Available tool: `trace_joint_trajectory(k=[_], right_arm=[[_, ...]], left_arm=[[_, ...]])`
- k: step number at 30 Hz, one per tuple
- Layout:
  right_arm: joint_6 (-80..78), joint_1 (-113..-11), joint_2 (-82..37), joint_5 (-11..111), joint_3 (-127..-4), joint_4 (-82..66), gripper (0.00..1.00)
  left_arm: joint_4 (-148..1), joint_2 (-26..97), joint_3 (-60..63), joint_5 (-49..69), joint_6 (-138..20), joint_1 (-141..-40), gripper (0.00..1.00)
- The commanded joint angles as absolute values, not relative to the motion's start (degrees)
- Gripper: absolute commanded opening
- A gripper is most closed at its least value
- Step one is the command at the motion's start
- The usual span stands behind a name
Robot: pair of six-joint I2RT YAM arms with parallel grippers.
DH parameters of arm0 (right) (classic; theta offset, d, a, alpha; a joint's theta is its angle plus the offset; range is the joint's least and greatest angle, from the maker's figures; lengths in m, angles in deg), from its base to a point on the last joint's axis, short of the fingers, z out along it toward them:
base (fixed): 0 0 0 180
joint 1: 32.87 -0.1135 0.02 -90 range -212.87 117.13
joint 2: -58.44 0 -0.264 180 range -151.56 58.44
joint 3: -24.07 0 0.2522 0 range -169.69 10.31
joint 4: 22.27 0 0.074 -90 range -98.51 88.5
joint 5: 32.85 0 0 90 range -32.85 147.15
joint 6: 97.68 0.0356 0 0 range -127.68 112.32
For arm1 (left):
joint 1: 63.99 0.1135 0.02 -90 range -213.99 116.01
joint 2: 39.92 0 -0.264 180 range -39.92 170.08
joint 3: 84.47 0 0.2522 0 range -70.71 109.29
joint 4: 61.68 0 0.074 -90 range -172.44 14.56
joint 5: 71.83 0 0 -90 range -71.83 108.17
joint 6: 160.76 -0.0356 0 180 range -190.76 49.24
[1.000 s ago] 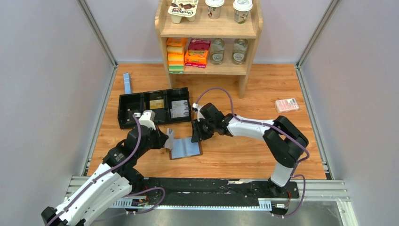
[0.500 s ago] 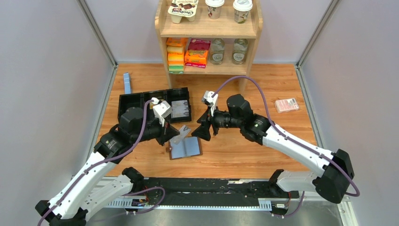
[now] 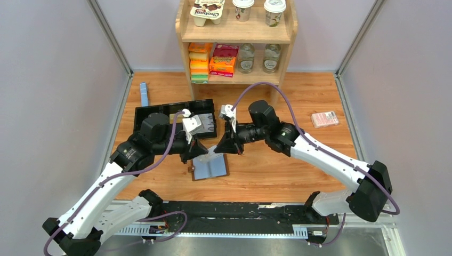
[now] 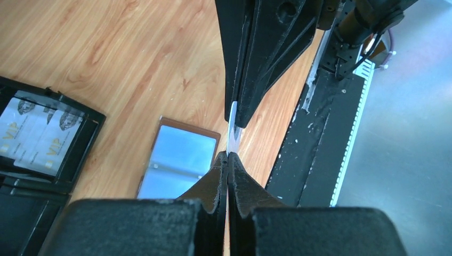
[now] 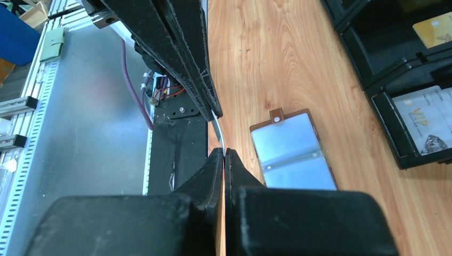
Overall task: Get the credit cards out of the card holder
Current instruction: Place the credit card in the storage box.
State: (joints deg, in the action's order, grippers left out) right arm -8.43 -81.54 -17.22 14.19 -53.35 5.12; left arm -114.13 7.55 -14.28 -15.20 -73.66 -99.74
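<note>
We see the left claw [image 4: 227, 158] and right claw [image 5: 224, 153] both clamped shut on one thin pale grey credit card [image 4: 233, 121], held in the air between them. Beneath it, the brown leather bi-fold card holder [image 3: 210, 167] lies open on the wooden table [image 3: 277, 165].

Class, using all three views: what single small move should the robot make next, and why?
Probably open the left gripper. Both grippers are shut on the same credit card, held in the air near the open card holder; the right gripper closed on it only a moment ago, so this looks like a handover. Until one lets go, neither can carry it off.
</note>
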Motion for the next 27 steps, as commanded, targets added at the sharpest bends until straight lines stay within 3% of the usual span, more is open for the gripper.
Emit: trace_joint_trajectory(k=[1,7,10,13,17,27], right_arm=[[-7.95,-81.3,-19.08,14.86,-56.4,4.24,0.0],[-1.72,-79.46,-25.04,27.15,-60.17,5.2,0.0],[2.33,-78.49,-30.93,35.85,-64.64,7.3,0.0],[6.54,-77.35,-37.51,43.51,-71.14,11.69,0.0],[10.15,-76.64,-45.52,44.49,-78.18,13.11,0.0],[17.18,-76.73,-65.91,43.62,-97.25,17.33,0.01]], left_arm=[[-112.88,6.67,-12.52,-14.02,-75.77,-100.11,0.0],[-111.13,0.35,-16.12,12.51,-71.3,-100.11,0.36],[-110.51,-4.91,-19.98,32.59,-67.7,-100.11,0.7],[-110.85,-9.41,-23.5,45.11,-66.37,-100.11,0.77],[-111.38,-15.99,-29.83,57.96,-64.44,-100.11,0.84],[-110.42,-13.65,-31.33,58.69,-64.35,-100.11,0.86]])
